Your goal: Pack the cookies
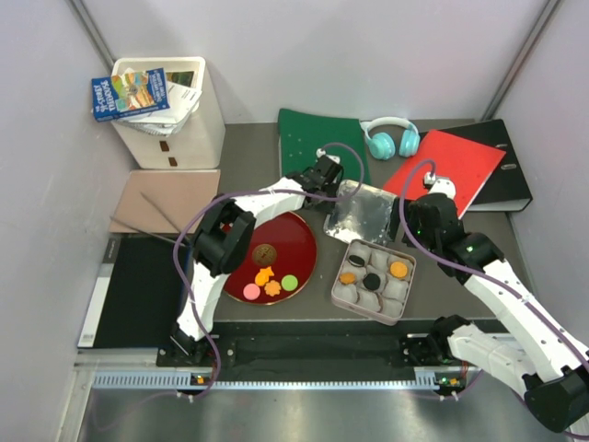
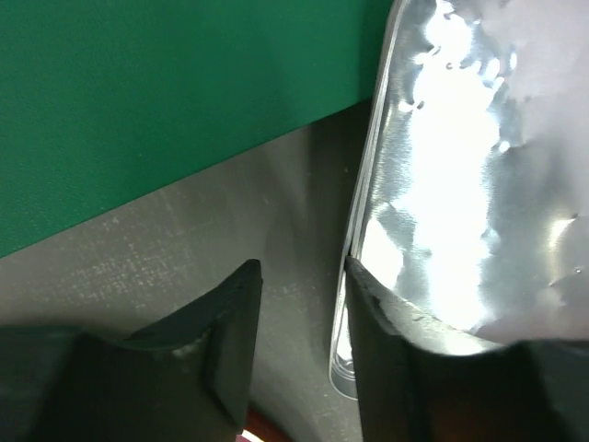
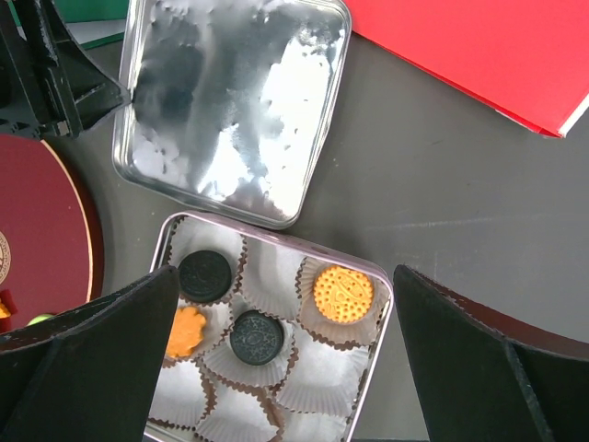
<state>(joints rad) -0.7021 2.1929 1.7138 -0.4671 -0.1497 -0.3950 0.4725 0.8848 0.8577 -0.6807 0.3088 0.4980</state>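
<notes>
Left wrist: left gripper (image 2: 301, 276) jaws apart astride shiny square metal lid (image 2: 460, 184) rim; right gripper (image 3: 285, 276) jaws wide apart. Small round cookies (image 1: 272, 288) likely light, brittle: pinch edgewise.

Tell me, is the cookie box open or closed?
Open. The box has four cookies showing inside, and its shiny lid lies beside it.

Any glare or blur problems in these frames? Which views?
Left wrist: lid largely blown out to white; left fingers dark and soft up close. Right wrist: patchy glare on the lid, cookies sharp, right fingers in shadow at the frame edges. Top external: evenly lit, only a mild sheen on the lid, no blur.
</notes>
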